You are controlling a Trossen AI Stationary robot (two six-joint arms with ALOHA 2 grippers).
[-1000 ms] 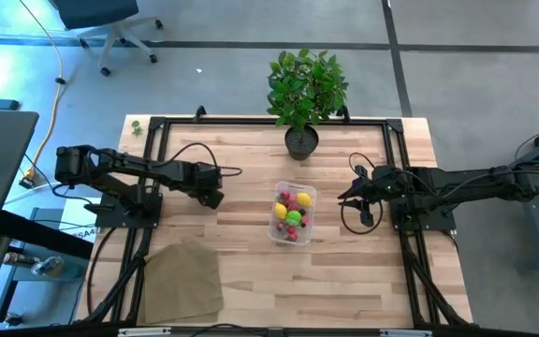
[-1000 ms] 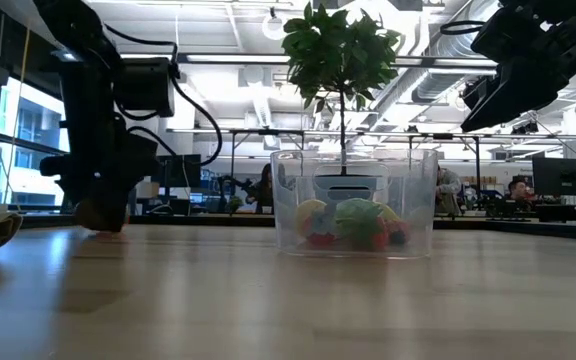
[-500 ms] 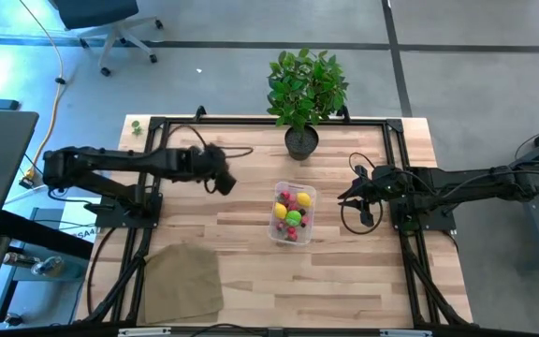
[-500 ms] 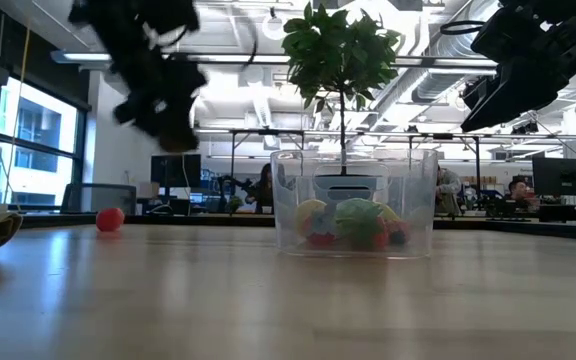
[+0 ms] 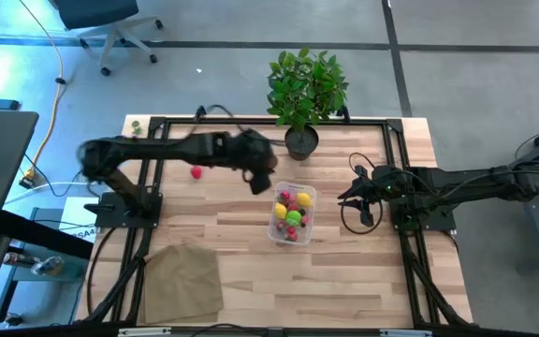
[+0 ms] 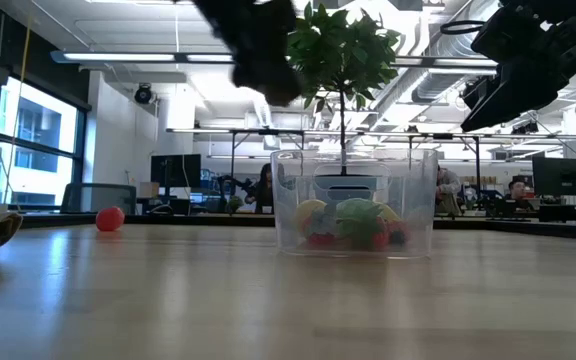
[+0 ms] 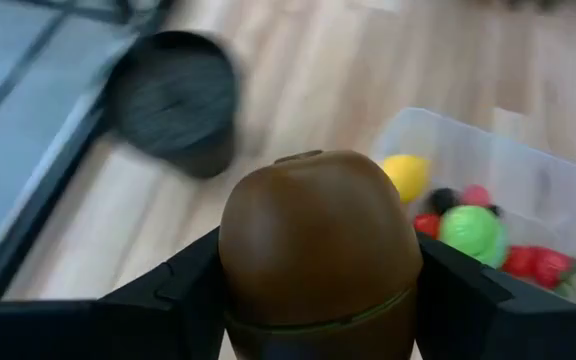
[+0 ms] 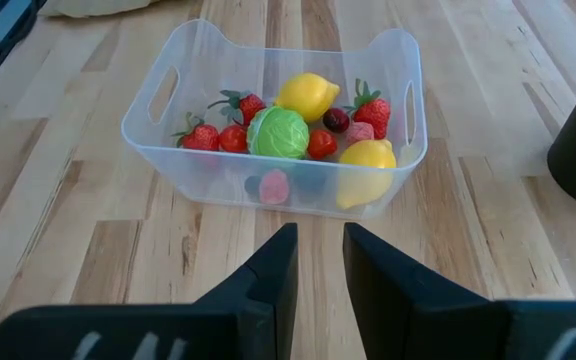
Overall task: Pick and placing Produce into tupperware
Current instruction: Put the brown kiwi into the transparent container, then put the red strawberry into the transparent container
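Observation:
The clear tupperware (image 5: pixel 292 213) (image 6: pixel 353 205) (image 8: pixel 278 130) stands mid-table, holding strawberries, two lemons, a green cabbage and other small produce. My left gripper (image 5: pixel 262 178) (image 7: pixel 318 300) hangs in the air just off the container's far-left corner, shut on a brown egg-shaped toy fruit (image 7: pixel 318 240). One red piece of produce (image 5: pixel 196 172) (image 6: pixel 109 219) lies on the wood at the far left. My right gripper (image 5: pixel 349 197) (image 8: pixel 320 270) waits to the right of the container, a narrow gap between its fingers and nothing in it. My left gripper pinches the brown fruit by its two opposite sides (image 7: pixel 240 262) between the two fingers (image 7: pixel 183 295). The fingers slant down toward the table. The fruit is lifted clear, its rounded end pointing away from the gripper.
A potted plant (image 5: pixel 303 89) in a dark pot (image 7: pixel 173 100) stands at the far edge, close behind the container and my left gripper. A tan cloth (image 5: pixel 181 281) lies at the near left corner. Bare wood stretches in front of the container.
My left gripper has risen off the table at the left and swung toward the right, up to the tupperware, rolling its wrist and carrying the brown fruit. The red piece stays on the wood where the gripper had been.

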